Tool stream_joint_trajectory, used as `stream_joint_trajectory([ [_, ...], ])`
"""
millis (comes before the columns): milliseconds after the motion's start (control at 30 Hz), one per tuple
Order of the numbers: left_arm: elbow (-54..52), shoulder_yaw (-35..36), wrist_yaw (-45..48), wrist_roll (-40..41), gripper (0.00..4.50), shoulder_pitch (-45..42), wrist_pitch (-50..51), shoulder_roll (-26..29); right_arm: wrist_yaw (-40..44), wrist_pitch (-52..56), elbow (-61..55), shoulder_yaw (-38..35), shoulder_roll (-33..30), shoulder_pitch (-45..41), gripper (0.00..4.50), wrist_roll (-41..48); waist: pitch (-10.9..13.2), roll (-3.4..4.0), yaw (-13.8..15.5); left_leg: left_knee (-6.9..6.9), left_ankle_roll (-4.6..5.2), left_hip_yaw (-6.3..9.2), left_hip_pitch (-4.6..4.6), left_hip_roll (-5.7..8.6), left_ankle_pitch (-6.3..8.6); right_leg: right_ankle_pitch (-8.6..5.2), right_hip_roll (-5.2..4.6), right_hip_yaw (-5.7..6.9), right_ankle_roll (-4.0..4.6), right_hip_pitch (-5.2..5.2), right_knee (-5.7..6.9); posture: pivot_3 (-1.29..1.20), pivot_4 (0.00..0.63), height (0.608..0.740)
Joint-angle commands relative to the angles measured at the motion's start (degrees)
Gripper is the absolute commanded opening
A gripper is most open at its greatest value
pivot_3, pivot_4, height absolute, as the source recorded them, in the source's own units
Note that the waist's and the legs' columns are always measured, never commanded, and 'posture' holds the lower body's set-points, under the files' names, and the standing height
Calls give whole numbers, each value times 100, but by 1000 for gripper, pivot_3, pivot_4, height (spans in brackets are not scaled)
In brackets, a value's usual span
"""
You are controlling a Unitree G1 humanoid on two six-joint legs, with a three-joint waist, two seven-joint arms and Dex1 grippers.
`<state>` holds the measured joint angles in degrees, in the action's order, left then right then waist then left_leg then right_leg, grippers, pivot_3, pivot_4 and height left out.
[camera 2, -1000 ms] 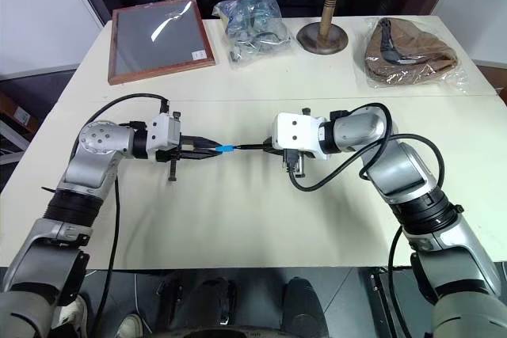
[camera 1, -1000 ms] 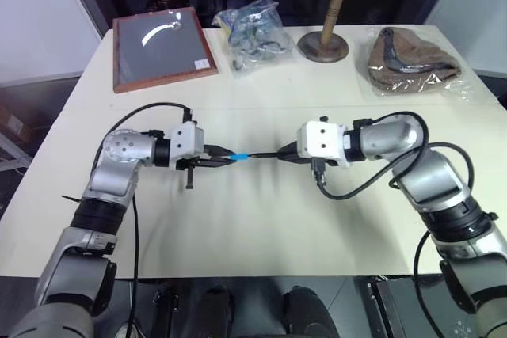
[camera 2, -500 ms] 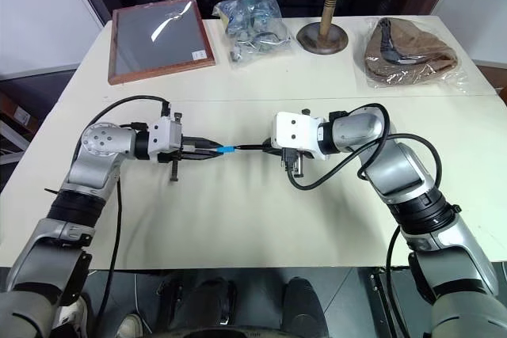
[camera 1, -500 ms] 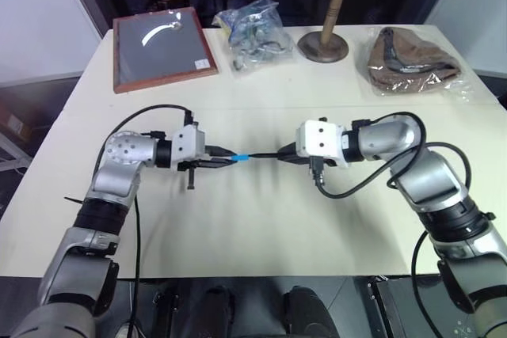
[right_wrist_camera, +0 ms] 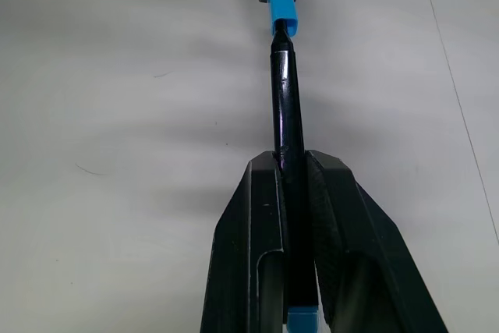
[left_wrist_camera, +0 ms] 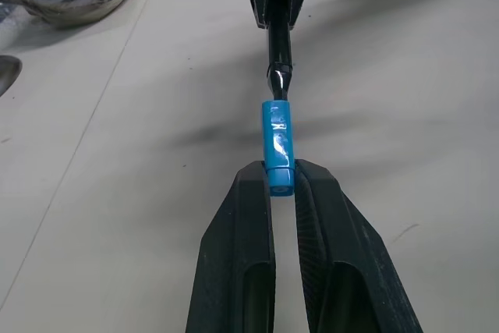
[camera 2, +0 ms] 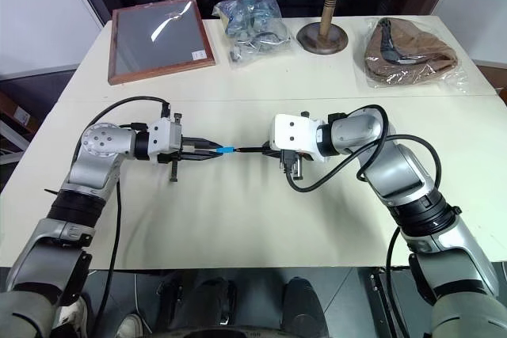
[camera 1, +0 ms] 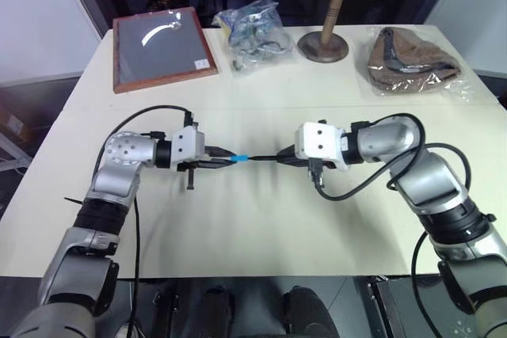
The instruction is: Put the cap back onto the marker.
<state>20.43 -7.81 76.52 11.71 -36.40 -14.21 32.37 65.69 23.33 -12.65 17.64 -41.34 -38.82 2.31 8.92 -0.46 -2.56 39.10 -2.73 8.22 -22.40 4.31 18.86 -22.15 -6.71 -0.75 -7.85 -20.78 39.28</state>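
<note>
My left gripper is shut on the small light-blue cap, pinching its rear end so most of it sticks out past the fingertips. Facing it, my right gripper is shut on the thin black marker, which has a blue band at its back end. Both are held level, well above the middle of the white table. The marker's tip sits at the open mouth of the cap, and the two are in line.
Along the table's far edge lie a wood-framed dark board, a clear bag of metal parts, a wooden stand and a brown item in plastic. A black cable loops beside each wrist.
</note>
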Motion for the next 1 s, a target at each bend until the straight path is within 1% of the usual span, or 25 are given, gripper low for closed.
stream_joint_trajectory([
  [33,-106,-15,5,10,61,-109,-165,-43,30,-88,-363,86,161,-69,0,103,0,0,0,0,0,0,0,0,0,0,0,0,0,0,0,0,150,740],
  [367,-161,-62,96,-5,61,-36,-416,-10,55,-109,-295,93,199,-119,0,51,0,0,0,1,0,1,0,0,0,0,0,0,0,-1,2,0,150,740],
  [633,-60,-89,3,-87,61,-123,-496,-94,63,-33,-360,108,250,-154,0,78,0,0,0,1,0,1,0,0,0,0,0,0,0,-1,2,0,150,740],
  [767,-88,-90,2,-50,61,-129,-348,-144,57,4,-437,124,277,-172,0,72,0,0,0,1,0,1,0,0,0,0,0,0,0,-1,2,0,150,740],
  [933,-239,-98,107,87,61,-70,131,-161,50,-39,-525,194,304,-174,0,-24,0,0,-1,1,0,1,0,0,0,0,0,0,0,-1,6,0,150,740],
  [1000,-258,-82,127,79,61,-67,97,-175,49,-111,-546,248,304,-182,0,-102,0,0,-1,1,0,0,0,0,0,0,0,0,0,-1,8,0,150,740],
])
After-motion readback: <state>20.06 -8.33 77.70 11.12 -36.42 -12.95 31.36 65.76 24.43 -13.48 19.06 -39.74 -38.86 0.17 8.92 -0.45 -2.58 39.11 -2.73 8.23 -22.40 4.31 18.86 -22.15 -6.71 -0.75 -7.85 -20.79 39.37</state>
